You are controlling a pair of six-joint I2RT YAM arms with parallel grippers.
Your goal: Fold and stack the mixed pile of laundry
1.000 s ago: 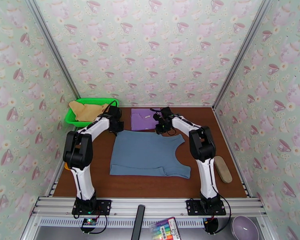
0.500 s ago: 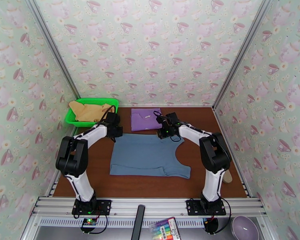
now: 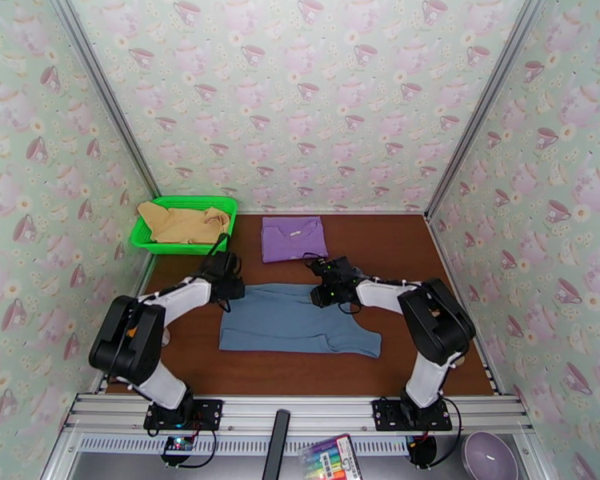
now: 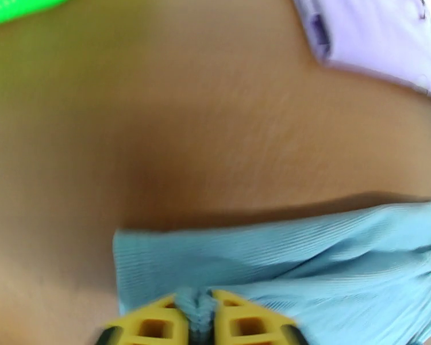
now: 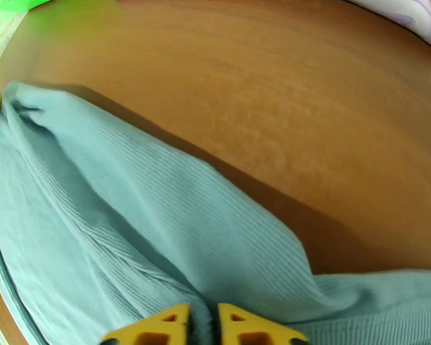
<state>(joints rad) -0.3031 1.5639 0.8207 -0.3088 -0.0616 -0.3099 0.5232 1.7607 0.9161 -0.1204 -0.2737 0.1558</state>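
The slate-blue shirt (image 3: 292, 323) lies mid-table with its far edge drawn toward the front. My left gripper (image 3: 230, 291) is at the shirt's far left corner, and in the left wrist view its yellow fingers (image 4: 152, 326) pinch a bunch of the blue cloth (image 4: 307, 260). My right gripper (image 3: 322, 296) holds the far right part, and the right wrist view shows a fold of the shirt (image 5: 129, 225) between its fingers (image 5: 244, 329). The folded purple T-shirt (image 3: 294, 238) lies behind. A tan-yellow garment (image 3: 180, 224) rests in the green basket (image 3: 144, 242).
Bare brown table (image 3: 396, 250) stretches to the right of the purple T-shirt. On the shelf in front of the arm bases lie a marker pack (image 3: 332, 458) and a purple bowl (image 3: 488, 456). Patterned walls close in three sides.
Both grippers have moved toward the front, dragging the blue shirt's far edge with them. The shirt now reaches less far back, and bare table shows between it and the purple T-shirt.
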